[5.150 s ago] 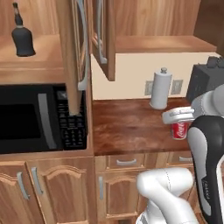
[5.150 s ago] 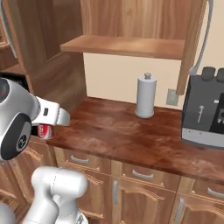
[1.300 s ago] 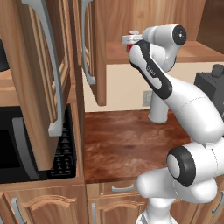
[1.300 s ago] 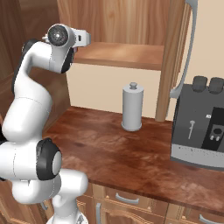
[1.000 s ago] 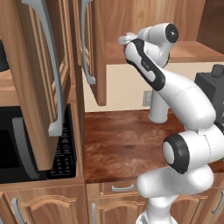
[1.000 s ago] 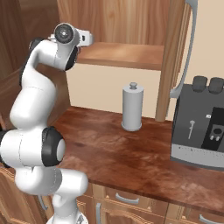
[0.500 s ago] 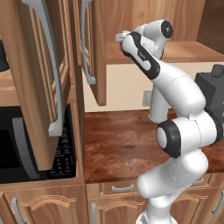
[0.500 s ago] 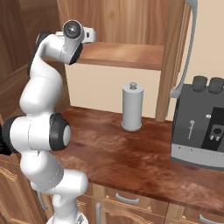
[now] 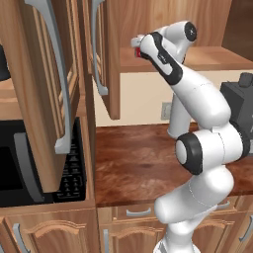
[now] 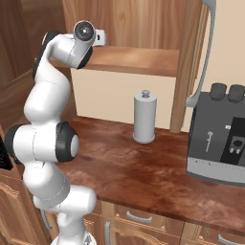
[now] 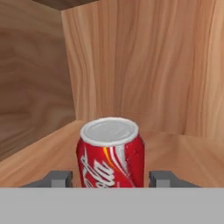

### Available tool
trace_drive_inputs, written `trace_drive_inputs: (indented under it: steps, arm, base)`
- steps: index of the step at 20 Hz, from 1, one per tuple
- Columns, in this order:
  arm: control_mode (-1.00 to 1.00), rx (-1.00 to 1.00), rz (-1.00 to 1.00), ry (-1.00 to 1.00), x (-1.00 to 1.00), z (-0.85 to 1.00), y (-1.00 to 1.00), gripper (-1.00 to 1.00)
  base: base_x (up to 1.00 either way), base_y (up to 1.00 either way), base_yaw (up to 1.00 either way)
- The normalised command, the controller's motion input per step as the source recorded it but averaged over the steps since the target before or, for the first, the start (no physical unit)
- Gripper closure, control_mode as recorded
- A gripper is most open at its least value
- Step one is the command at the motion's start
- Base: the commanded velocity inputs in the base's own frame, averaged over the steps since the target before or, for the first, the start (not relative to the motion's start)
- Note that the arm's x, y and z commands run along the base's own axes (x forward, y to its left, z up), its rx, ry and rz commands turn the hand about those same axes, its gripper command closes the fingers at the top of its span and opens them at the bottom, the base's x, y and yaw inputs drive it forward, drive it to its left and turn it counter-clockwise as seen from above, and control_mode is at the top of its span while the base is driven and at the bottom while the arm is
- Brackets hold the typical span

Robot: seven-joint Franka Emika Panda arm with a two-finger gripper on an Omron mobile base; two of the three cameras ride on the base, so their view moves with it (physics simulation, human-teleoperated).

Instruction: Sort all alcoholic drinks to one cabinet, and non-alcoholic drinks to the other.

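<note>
A red soda can [image 11: 111, 154] with a silver top stands upright on the wooden floor of the open upper cabinet [image 10: 139, 60]. My gripper [image 11: 110, 178] is open around the can, and each fingertip [image 11: 57, 178] stands a small gap off the can's side. In the left base view the gripper [image 9: 139, 48] reaches into that cabinet, with a sliver of the red can [image 9: 135, 51] at its tip. At the far left edge, on the shelf above the microwave, the round body of a dark bottle [image 9: 3, 66] is mostly cut off.
Two cabinet doors [image 9: 49, 89] [image 9: 106, 54] hang open left of the arm. A pale grey cylinder with a knob [image 10: 145, 117] stands on the counter [image 10: 143, 167], and a coffee machine [image 10: 220, 139] sits to its right. The microwave [image 9: 29, 168] is at the lower left.
The jaws have spread off the can's sides. The hand has reached a little deeper into the cabinet and the upper arm has swung round.
</note>
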Motion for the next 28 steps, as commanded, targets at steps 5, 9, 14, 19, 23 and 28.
trace_drive_inputs:
  steps: [5, 9, 14, 19, 23, 28]
  arm:
    - [-1.00, 0.00, 0.00, 0.00, -0.07, 0.00, -0.04, -1.00]
    - [-1.00, 0.00, 0.00, 0.00, -0.35, 0.00, -0.11, -1.00]
    - [-1.00, 0.00, 0.00, 0.00, -0.87, 0.19, -0.13, -1.00]
    - [-1.00, 0.00, 0.00, 0.00, -1.00, 0.24, -0.04, -1.00]
    - [-1.00, 0.00, 0.00, 0.00, -1.00, 0.05, 0.00, -1.00]
    - [-1.00, -0.01, -0.01, 0.00, -1.00, 0.00, 0.00, -1.00]
  base:
    - [0.00, 0.00, 0.00]
    - [0.00, 0.00, 0.00]
    - [0.00, 0.00, 0.00]
    - [0.00, 0.00, 0.00]
    - [0.00, 0.00, 0.00]
    - [0.00, 0.00, 0.00]
